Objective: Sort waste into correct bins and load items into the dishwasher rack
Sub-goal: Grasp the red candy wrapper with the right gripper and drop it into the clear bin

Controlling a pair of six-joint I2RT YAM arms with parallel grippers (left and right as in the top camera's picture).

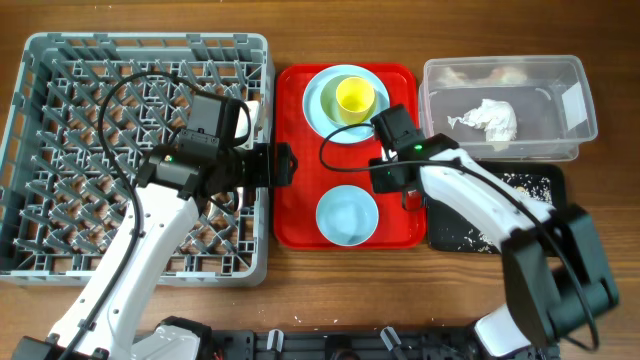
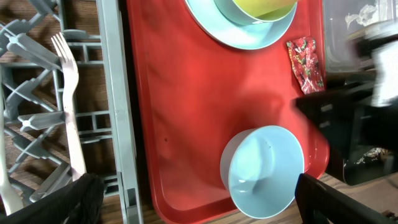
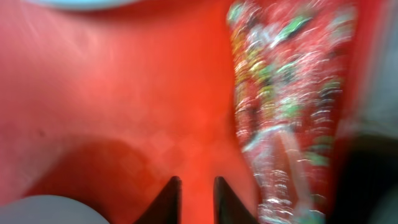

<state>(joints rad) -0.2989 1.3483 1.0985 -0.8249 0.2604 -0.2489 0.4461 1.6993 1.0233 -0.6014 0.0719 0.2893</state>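
Observation:
The grey dishwasher rack (image 1: 40, 150) fills the left; a white fork (image 2: 68, 93) lies in it by its right wall. On the red serving tray (image 1: 300, 215) stand the pale blue plate (image 1: 318, 108) with the yellow cup (image 1: 354, 96) on it, and the pale blue bowl (image 1: 347, 215). The red snack wrapper (image 2: 306, 64) lies at the tray's right edge. My left gripper (image 1: 283, 166) is open and empty at the tray's left edge. My right gripper (image 3: 196, 196) is slightly open and empty, low over the tray just left of the wrapper (image 3: 286, 124). The white napkin (image 1: 490, 118) lies in the clear tub (image 1: 575, 70).
The black tray (image 1: 548, 182) holds crumbs in front of the tub. The bowl (image 2: 264, 171) and the plate (image 2: 242, 31) also show in the left wrist view. The rack's grey wall (image 2: 118, 112) runs beside the tray.

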